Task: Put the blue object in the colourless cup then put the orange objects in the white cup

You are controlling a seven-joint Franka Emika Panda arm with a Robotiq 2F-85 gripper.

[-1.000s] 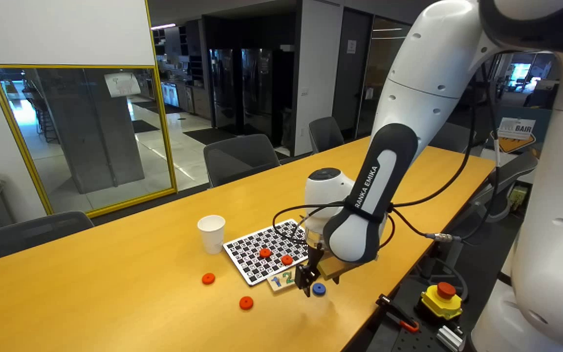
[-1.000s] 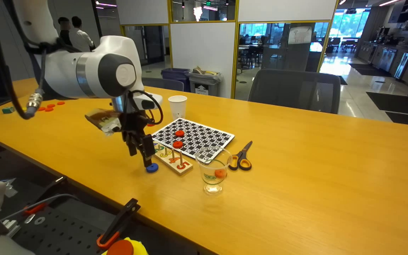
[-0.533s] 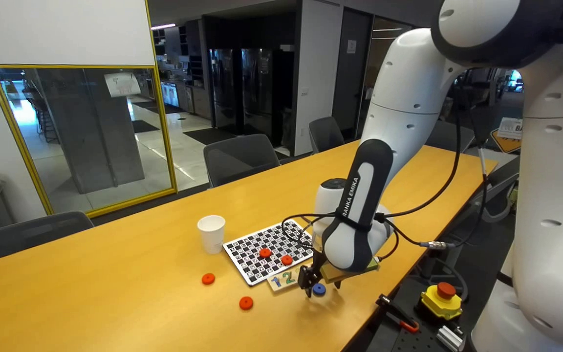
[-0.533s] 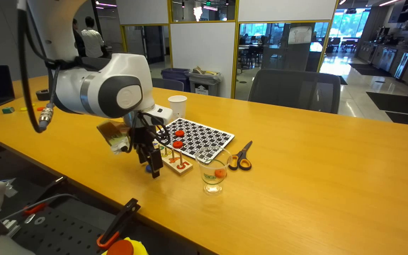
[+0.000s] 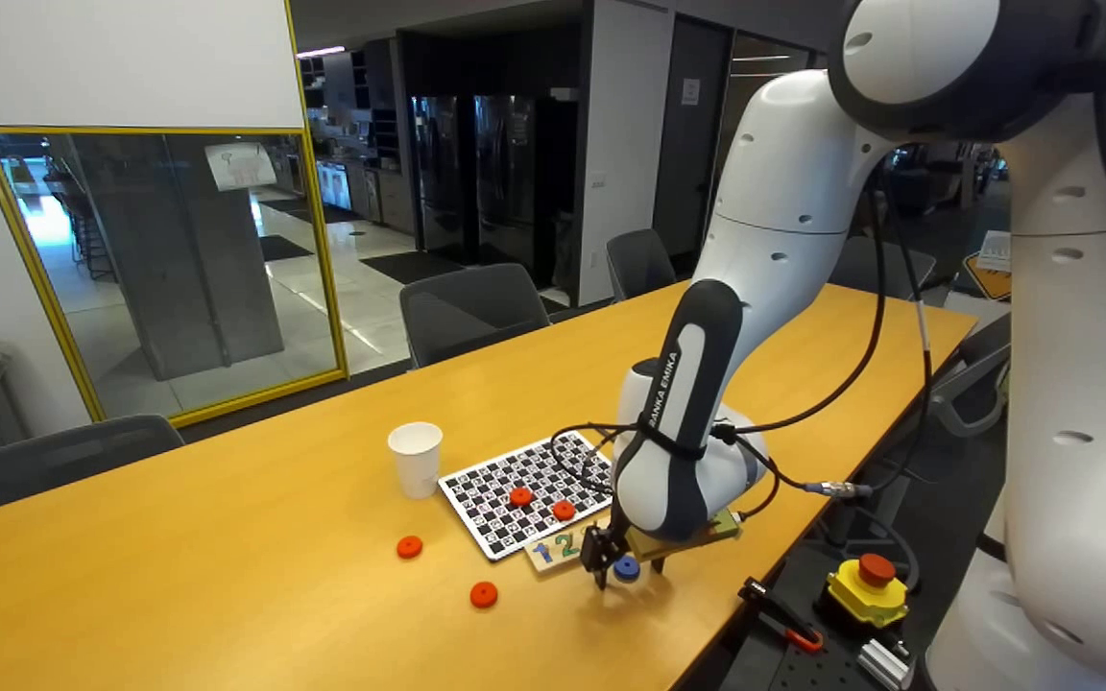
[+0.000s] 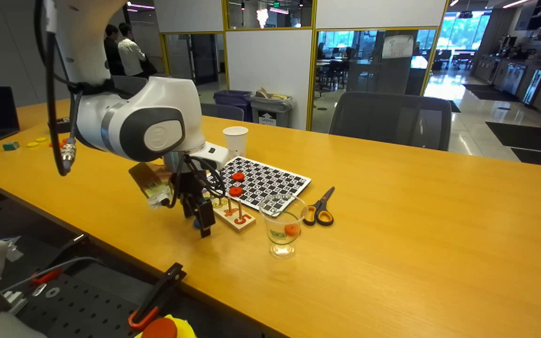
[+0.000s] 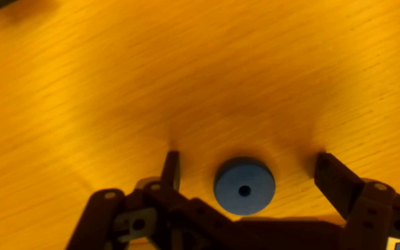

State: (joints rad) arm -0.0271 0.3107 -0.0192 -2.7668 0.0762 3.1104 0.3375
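One see-through cup point(image 6: 277, 224) stands up front in an exterior view, orange piece point(image 6: 292, 229) visible through it (inside or behind, can't tell). Next, the tool point(image 7: 247, 158) is spread wide around the blue piece point(image 7: 244, 201) on the bench point(image 6: 392, 244), gaps either side. Further back, two orange pieces point(image 6: 238, 177) sit on the checkerboard point(image 6: 270, 183), then the white cup point(image 6: 235, 139).

And we have one round blue disc point(image 7: 234, 191), one tapered white cup point(image 5: 416, 463), one clear footed plastic cup point(image 6: 278, 225), one black-and-white checkerboard point(image 6: 275, 183), one pair of black-and-orange scissors point(image 6: 321, 206), and, in an exterior view, four round orange-red discs point(image 5: 484, 596)!
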